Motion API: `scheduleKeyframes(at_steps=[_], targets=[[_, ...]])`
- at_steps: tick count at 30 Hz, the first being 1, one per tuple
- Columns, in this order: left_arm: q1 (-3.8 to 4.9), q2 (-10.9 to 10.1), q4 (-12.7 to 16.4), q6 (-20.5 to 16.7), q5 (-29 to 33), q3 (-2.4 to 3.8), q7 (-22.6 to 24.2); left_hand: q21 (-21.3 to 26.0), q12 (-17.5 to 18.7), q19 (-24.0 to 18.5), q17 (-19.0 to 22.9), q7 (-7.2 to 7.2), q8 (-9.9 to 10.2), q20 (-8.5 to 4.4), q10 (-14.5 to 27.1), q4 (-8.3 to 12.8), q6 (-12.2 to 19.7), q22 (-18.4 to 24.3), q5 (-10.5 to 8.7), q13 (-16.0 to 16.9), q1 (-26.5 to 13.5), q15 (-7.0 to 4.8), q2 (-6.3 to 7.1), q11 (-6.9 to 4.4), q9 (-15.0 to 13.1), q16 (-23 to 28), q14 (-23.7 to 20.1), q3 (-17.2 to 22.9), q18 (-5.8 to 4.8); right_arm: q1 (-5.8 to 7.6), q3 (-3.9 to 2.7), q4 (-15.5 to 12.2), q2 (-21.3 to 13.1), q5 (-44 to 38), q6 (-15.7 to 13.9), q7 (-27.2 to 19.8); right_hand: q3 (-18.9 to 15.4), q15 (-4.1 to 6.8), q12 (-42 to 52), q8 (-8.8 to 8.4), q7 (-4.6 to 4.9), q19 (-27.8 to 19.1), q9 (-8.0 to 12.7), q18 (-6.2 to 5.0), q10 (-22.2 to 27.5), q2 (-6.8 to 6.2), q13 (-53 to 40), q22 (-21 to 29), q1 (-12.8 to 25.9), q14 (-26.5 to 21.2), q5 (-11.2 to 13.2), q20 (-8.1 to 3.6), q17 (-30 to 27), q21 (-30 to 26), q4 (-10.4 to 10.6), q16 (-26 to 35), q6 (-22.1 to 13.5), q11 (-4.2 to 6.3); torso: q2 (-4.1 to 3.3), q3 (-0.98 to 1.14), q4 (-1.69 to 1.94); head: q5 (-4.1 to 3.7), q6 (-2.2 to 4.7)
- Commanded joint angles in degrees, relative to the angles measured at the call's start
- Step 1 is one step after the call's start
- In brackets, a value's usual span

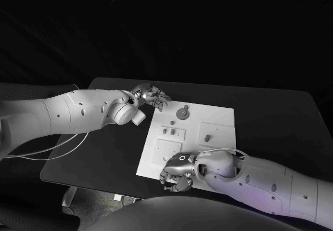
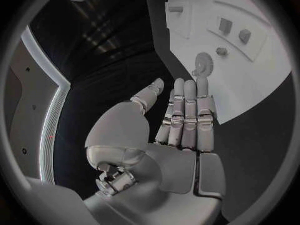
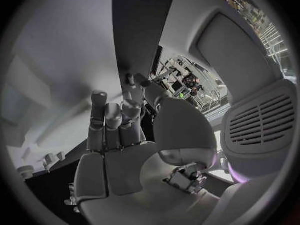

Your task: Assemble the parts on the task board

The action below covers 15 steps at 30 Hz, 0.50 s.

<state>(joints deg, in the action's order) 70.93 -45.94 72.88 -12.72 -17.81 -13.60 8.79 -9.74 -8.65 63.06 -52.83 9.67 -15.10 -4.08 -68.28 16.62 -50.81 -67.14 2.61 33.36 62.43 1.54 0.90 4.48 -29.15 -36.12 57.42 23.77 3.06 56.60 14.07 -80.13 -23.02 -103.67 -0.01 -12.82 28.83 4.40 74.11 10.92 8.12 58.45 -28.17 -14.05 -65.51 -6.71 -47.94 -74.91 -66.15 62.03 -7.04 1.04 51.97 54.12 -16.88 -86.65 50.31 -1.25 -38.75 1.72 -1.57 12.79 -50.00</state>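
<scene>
- Assembly looks barely begun: parts (image 1: 183, 113) lie scattered on the task board (image 1: 221, 115) in the middle of the tabletop (image 1: 277, 115), one held.
- Left robot hand (image 1: 152, 96) hovers at the board's far-left corner, fingers straight and apart, empty.
- Right robot hand (image 1: 177, 173) hangs at the board's near edge, fingers bent, holding a small bolt-like part.
- Next: reaching for a part.

Desk (image 1: 277, 120): bare black surface right of and beyond the board (image 1: 215, 120), open to passage. Board's far-left corner: left hand (image 1: 152, 98) stands there, beside the gear (image 1: 182, 113). Board's near edge: right hand (image 1: 182, 171) over it. Board middle: small parts (image 1: 169, 130), low obstacles.
</scene>
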Motion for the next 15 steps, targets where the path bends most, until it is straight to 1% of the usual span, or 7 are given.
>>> scheduleKeyframes(at_steps=[1,5,10,13,15], targets=[[0.03,0.2,0.1,0.7,-0.2,0.05,0.6,0.3,-0.2,0.4,0.1,-0.07,-0.2,-0.05,0.4,-0.1,-0.3,-0.1,0.27,-0.1,0.1,-0.07,-0.33,0.02,-0.1,-0.3,0.4,0.1,0.77,-0.34,0.02,0.1,0.2,-1.4,0.4,0.1,-0.5,-0.28,0.3,0.44,0.22,0.0,-0.1,-0.95,0.1,-0.54,0.0,-0.6,-0.1,0.0,0.4,0.07,0.0,-0.1,0.0,-0.2,0.8,-0.61,0.00,0.02,0.06,0.05,0.00],[0.03,0.2,0.0,0.8,-0.2,0.05,0.6,0.3,-0.3,0.4,0.1,-0.07,-0.2,-0.05,0.4,-0.1,-0.3,-0.1,0.27,-0.1,0.1,-0.07,-0.33,0.02,-0.1,-0.3,0.4,0.1,0.76,-0.61,0.02,0.4,0.4,-1.7,0.4,0.3,-0.5,-0.37,0.3,0.64,0.31,0.0,-0.1,-0.95,0.1,-0.69,0.0,-0.6,-0.1,-0.1,0.6,0.09,0.0,-0.1,0.0,-0.3,1.1,-0.70,-0.01,0.00,0.09,0.06,0.00],[0.03,0.2,0.1,0.7,-0.2,0.05,0.6,0.3,-0.3,0.4,0.1,-0.06,-0.2,-0.05,0.5,-0.1,-0.3,-0.1,0.27,-0.1,0.1,-0.07,-0.34,0.03,-0.1,-0.3,0.4,0.1,0.76,-1.30,0.02,0.8,0.9,-1.7,0.6,0.6,-0.6,-0.43,0.4,0.77,0.37,0.0,0.0,-0.95,0.1,-0.73,0.0,-0.6,-0.1,0.0,0.6,0.09,0.0,-0.1,0.0,-0.3,1.3,-0.77,0.01,-0.08,0.05,0.06,0.00],[0.03,0.2,0.1,0.7,-0.2,0.05,0.6,0.3,-0.3,0.4,0.1,-0.06,-0.2,-0.05,0.5,-0.1,-0.3,-0.1,0.27,-0.1,0.1,-0.07,-0.34,0.03,-0.1,-0.3,0.4,0.1,0.76,-1.68,0.01,0.9,1.0,-1.8,0.4,0.8,-0.7,-0.48,0.5,0.96,0.40,0.1,0.0,-0.95,0.1,-0.75,0.0,-0.6,-0.1,0.0,0.6,0.10,0.0,-0.1,0.0,-0.4,1.6,-0.80,0.01,-0.07,0.07,0.04,0.00],[0.03,0.1,0.1,0.7,-0.2,0.05,0.6,0.3,-0.3,0.4,0.1,-0.06,-0.2,-0.05,0.5,-0.1,-0.3,-0.1,0.27,-0.1,0.1,-0.07,-0.33,0.03,-0.1,-0.3,0.4,0.1,0.76,-1.69,0.01,0.9,1.0,-1.8,0.4,0.9,-0.7,-0.49,0.5,1.06,0.37,0.1,0.0,-0.95,0.1,-0.77,0.0,-0.6,-0.1,0.0,0.6,0.10,0.0,-0.1,0.0,-0.4,1.8,-0.79,0.00,-0.06,0.07,0.07,0.00]])
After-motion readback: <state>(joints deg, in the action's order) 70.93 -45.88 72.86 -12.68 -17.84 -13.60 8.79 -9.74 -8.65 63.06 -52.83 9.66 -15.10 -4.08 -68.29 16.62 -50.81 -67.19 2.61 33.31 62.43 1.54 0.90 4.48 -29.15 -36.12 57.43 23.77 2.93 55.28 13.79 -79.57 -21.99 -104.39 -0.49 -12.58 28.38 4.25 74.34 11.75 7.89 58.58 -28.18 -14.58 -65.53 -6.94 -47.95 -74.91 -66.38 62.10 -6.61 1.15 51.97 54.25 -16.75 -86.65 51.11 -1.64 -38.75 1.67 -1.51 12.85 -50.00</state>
